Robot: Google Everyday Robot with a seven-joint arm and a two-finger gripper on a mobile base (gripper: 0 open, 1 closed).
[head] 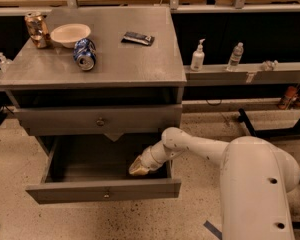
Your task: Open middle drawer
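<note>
Camera view showed the middle drawer (65, 191) pulled out toward the near side, with the gripper (139, 167) down inside its right half; the gripper was closed. Withdrawing carelessly might snag the drawer's front and shove it shut.

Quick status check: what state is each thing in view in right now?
middle drawer: pulled open.
upper drawer: shut.
gripper: down inside the middle drawer, near its right side.
blue can: lying on its side.
brown can: upright.
bowl: upright.
pump bottle: upright.
</note>
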